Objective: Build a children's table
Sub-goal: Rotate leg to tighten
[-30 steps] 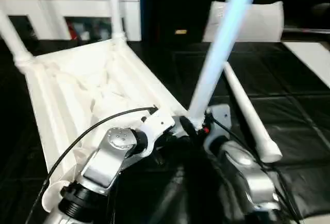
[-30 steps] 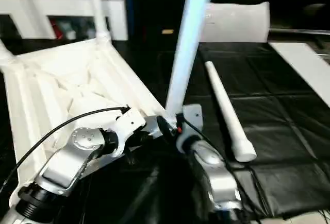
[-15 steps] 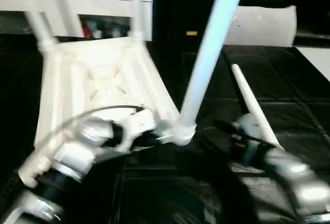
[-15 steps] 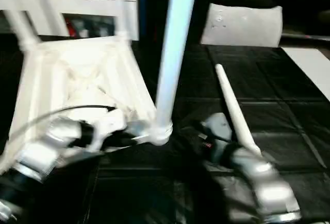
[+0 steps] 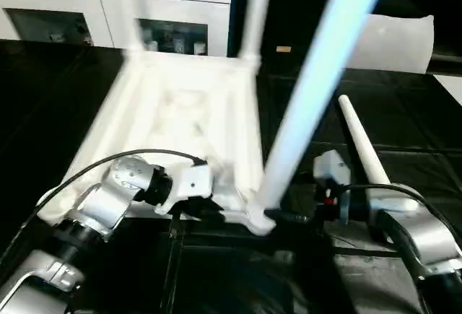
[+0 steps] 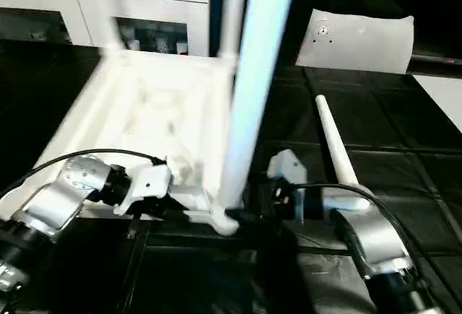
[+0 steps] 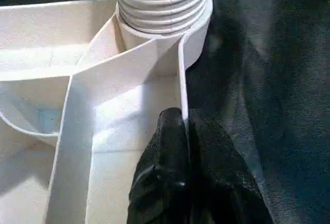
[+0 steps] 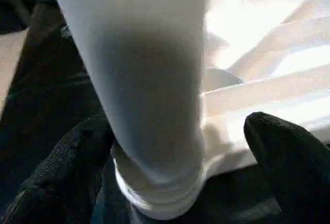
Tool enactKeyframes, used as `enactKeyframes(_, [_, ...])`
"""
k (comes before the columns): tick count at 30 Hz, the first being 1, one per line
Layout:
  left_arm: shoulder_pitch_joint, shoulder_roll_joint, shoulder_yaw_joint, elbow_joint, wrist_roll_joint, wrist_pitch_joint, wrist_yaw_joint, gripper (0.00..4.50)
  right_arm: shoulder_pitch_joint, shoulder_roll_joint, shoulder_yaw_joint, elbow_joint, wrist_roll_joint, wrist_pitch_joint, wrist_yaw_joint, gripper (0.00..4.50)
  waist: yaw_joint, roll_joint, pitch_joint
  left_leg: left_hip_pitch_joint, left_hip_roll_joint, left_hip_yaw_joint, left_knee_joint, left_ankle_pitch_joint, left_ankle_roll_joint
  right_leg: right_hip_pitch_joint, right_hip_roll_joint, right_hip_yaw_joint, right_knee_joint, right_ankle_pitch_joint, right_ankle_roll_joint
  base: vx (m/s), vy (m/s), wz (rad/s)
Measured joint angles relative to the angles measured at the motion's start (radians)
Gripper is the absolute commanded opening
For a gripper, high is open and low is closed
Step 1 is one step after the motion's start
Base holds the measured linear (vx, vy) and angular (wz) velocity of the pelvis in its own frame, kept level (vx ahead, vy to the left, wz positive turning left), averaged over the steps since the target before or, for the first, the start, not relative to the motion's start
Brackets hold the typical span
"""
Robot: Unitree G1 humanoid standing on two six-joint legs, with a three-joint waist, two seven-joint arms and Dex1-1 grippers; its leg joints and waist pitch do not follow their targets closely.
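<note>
One long white tapered plastic leg (image 5: 317, 90) stands in the near corner socket of your upturned white ribbed plastic tabletop (image 5: 180, 126), between the parted fingers of your right gripper (image 8: 170, 183) (not clamped). Your left gripper (image 7: 183, 172) pinches the tabletop's rim just beside that socket. If only part-threaded, the leg could tilt out.

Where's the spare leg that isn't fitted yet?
The loose leg lies flat on the black-covered table on the robot's right, beside the upturned tabletop, just beyond the right gripper.
</note>
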Motion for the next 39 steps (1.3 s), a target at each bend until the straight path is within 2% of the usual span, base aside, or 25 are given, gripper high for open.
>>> enactKeyframes(2, [-0.010, -0.004, -0.008, 0.013, 0.005, -0.020, -0.014, 0.00, -0.005, -0.006, 0.031, 0.020, -0.008, -0.019, 0.036, 4.28, 0.000, -0.001, 0.000, 0.000, 0.000, 0.000, 0.001, 0.000, 0.000, 0.000, 0.000, 0.000, 0.001, 0.000, 0.000, 0.000, 0.000, 0.00])
enactKeyframes(4, [-0.015, -0.005, -0.015, 0.021, 0.005, -0.032, -0.018, 0.00, -0.008, -0.006, 0.041, 0.033, -0.014, -0.026, 0.053, 4.28, 0.000, -0.001, 0.000, 0.000, 0.000, 0.000, 0.002, 0.000, 0.000, 0.000, 0.000, 0.000, 0.001, 0.000, 0.000, 0.000, 0.000, 0.00])
enactKeyframes(8, [-0.028, -0.009, -0.026, 0.043, 0.006, -0.056, -0.030, 0.00, -0.034, -0.014, 0.060, 0.051, -0.025, -0.049, 0.080, 3.89, 0.000, -0.002, 0.000, 0.000, 0.001, 0.000, 0.003, 0.000, 0.000, 0.001, 0.000, 0.000, 0.003, 0.000, 0.000, 0.000, 0.000, 0.00])
enactKeyframes(10, [-0.030, -0.011, -0.026, 0.048, 0.007, -0.062, -0.033, 0.00, -0.035, -0.014, 0.064, 0.055, -0.026, -0.060, 0.086, 3.80, 0.001, -0.002, 0.000, 0.000, 0.001, 0.000, 0.003, 0.000, 0.000, 0.001, 0.000, -0.001, 0.003, 0.000, 0.000, 0.000, 0.000, 0.00])
enactKeyframes(11, [-0.032, -0.012, -0.026, 0.053, 0.007, -0.066, -0.035, 0.00, -0.038, -0.012, 0.065, 0.068, -0.026, -0.063, 0.087, 3.58, 0.001, -0.002, 0.000, 0.000, 0.001, 0.000, 0.003, 0.000, 0.000, 0.001, 0.000, -0.001, 0.003, 0.000, 0.000, 0.000, 0.000, 0.00])
enactKeyframes(14, [-0.037, -0.014, -0.026, 0.065, 0.007, -0.072, -0.039, 0.00, -0.041, -0.010, 0.065, 0.079, -0.025, -0.063, 0.094, 3.46, 0.001, -0.002, 0.000, 0.000, 0.001, 0.000, 0.004, 0.000, 0.000, 0.001, 0.000, -0.001, 0.003, 0.000, 0.000, 0.000, 0.000, 0.00])
enactKeyframes(20, [-0.045, -0.016, -0.031, 0.080, 0.005, -0.082, -0.043, 0.00, -0.047, -0.008, 0.064, 0.086, -0.023, -0.062, 0.096, 2.84, 0.003, -0.002, 0.000, 0.000, 0.002, 0.000, 0.005, 0.000, 0.000, 0.001, 0.000, -0.001, 0.004, 0.000, 0.000, 0.000, 0.000, 0.00])
enactKeyframes(23, [-0.045, -0.016, -0.031, 0.080, 0.005, -0.084, -0.045, 0.00, -0.047, -0.007, 0.064, 0.086, -0.019, -0.056, 0.097, 2.75, 0.005, -0.002, 0.000, 0.000, 0.002, 0.000, 0.005, 0.000, 0.000, 0.001, 0.000, -0.001, 0.004, 0.000, 0.000, 0.000, 0.000, 0.00])
enactKeyframes(28, [-0.029, -0.017, -0.022, 0.056, -0.005, -0.049, -0.054, 0.00, -0.001, 0.014, 0.043, 0.041, 0.008, 0.006, 0.073, 2.70, 0.008, -0.002, 0.000, 0.002, 0.003, 0.001, 0.004, 0.000, 0.000, 0.002, 0.000, -0.001, 0.004, 0.000, -0.001, 0.000, 0.000, 0.00])
enactKeyframes(31, [-0.016, -0.018, -0.013, 0.036, -0.004, -0.009, -0.039, 0.00, 0.027, 0.035, 0.031, 0.006, 0.013, 0.049, 0.027, 2.69, 0.006, -0.002, 0.000, 0.008, 0.003, 0.002, 0.004, 0.000, 0.000, 0.007, 0.000, -0.001, 0.004, 0.000, -0.001, 0.000, 0.000, 0.00])
enactKeyframes(32, [0.002, -0.026, 0.001, 0.013, -0.004, 0.041, -0.010, 0.00, 0.058, 0.057, 0.016, -0.022, 0.013, 0.076, -0.027, 2.69, 0.006, -0.002, 0.000, 0.013, 0.003, 0.002, 0.003, 0.000, 0.000, 0.011, 0.000, -0.001, 0.003, 0.000, 0.000, 0.000, 0.000, 0.00])
enactKeyframes(34, [0.031, -0.032, 0.026, -0.017, -0.003, 0.111, 0.031, 0.00, 0.101, 0.104, -0.009, -0.054, 0.011, 0.110, -0.114, 2.69, -0.004, -0.002, -0.001, 0.018, 0.003, 0.001, 0.002, 0.000, -0.001, 0.019, 0.000, -0.001, 0.002, -0.004, 0.006, 0.000, 0.000, 0.00])
enactKeyframes(35, [0.045, -0.040, 0.042, -0.031, 0.001, 0.152, 0.070, 0.00, 0.117, 0.141, -0.027, -0.067, 0.006, 0.135, -0.185, 2.69, -0.009, -0.001, -0.001, 0.025, 0.003, 0.001, 0.002, 0.000, -0.001, 0.020, 0.000, 0.000, 0.002, -0.004, 0.007, 0.000, 0.000, 0.00])
enactKeyframes(39, [0.073, -0.099, 0.066, -0.073, 0.011, 0.267, 0.191, 0.00, 0.123, 0.216, -0.074, -0.080, -0.012, 0.203, -0.373, 2.69, -0.055, -0.002, 0.000, 0.030, 0.002, 0.000, 0.002, 0.000, -0.001, 0.021, -0.001, -0.003, -0.006, -0.005, 0.008, -0.042, 0.017, -0.13])
